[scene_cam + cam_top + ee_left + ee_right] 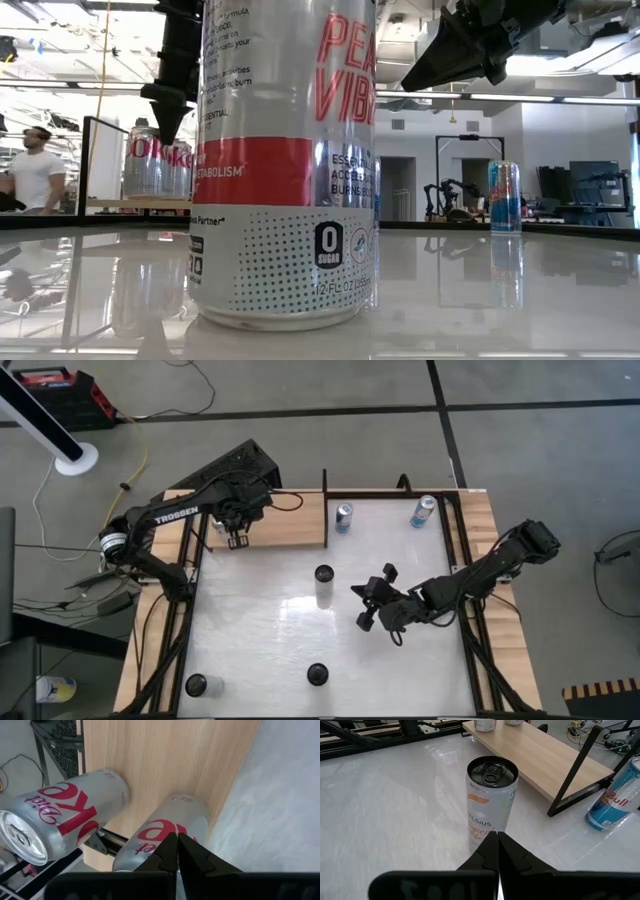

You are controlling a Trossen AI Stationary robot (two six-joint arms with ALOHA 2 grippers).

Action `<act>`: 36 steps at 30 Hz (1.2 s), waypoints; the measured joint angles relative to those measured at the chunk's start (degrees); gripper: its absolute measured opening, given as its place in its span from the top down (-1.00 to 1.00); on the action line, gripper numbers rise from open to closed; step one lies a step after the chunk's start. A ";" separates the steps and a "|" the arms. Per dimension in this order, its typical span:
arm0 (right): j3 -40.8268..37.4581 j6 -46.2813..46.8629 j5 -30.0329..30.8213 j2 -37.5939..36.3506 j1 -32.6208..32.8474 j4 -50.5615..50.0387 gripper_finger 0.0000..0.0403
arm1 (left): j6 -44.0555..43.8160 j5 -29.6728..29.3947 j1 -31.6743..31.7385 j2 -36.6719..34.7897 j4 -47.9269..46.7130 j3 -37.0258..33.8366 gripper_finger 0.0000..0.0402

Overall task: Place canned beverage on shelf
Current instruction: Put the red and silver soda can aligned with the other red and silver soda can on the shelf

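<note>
Canned beverages stand scattered over the white surface point(400, 660), and the one nearest to being handled is the tall Celsius can point(491, 805), upright near the middle of the surface, directly ahead of the right end effector point(497, 851). That end effector has its fingers pressed together and holds nothing; it sits just short of the can, apart from it, and appears lined up for an approach, so it would have to spread its fingers before any grasp. The shelf point(290, 520) runs along the far left part of the surface, a light-wood board raised on a dark frame, and two Diet Coke cans point(65, 817) already stand on it at its left end, close beside each other, which suggests the shelf is being filled from that end and that most of its length is still free. The left end effector point(238, 540) hovers over that same end of the shelf, right above the nearer Diet Coke can, its fingers together and empty. A blue Red Bull can point(615, 800) stands on the surface just past the shelf's right end, another blue can point(423, 511) stands further right at the far edge, and two dark-topped cans point(318, 674) wait at the near edge. No can's contents can be seen.
</note>
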 joint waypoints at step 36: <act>0.00 -0.02 0.01 0.00 0.00 0.03 0.90 | 0.76 13.63 -6.83 -9.79 7.35 2.13 1.00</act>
